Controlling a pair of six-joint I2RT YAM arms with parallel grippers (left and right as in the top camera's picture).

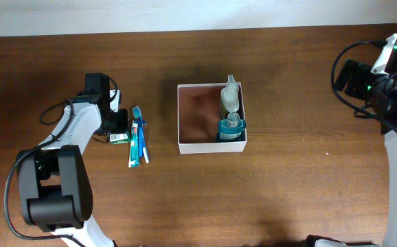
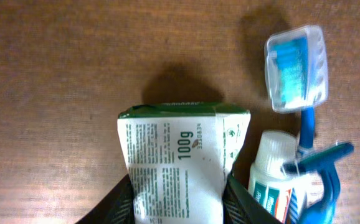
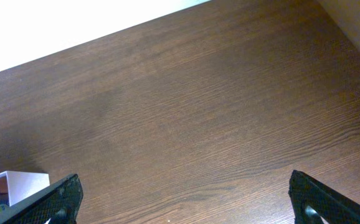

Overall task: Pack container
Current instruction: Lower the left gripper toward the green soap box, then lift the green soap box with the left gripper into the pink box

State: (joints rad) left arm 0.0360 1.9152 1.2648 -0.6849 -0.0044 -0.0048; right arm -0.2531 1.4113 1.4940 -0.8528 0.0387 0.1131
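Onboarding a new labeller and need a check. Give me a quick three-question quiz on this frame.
1. True or false: the green-and-white packet is already inside the container.
2. In the overhead view, the toiletry bottles lie along which container wall? A) left B) right C) near
3. Fill in: the right gripper has its jaws ___ above bare table.
Key: 1 false, it lies on the table between the fingers of the left gripper; 2 B; 3 open.

Wood table (image 1: 288, 199) w/ container (image 1: 209, 148) (packet (image 2: 180, 155), toothbrush (image 2: 295, 68))
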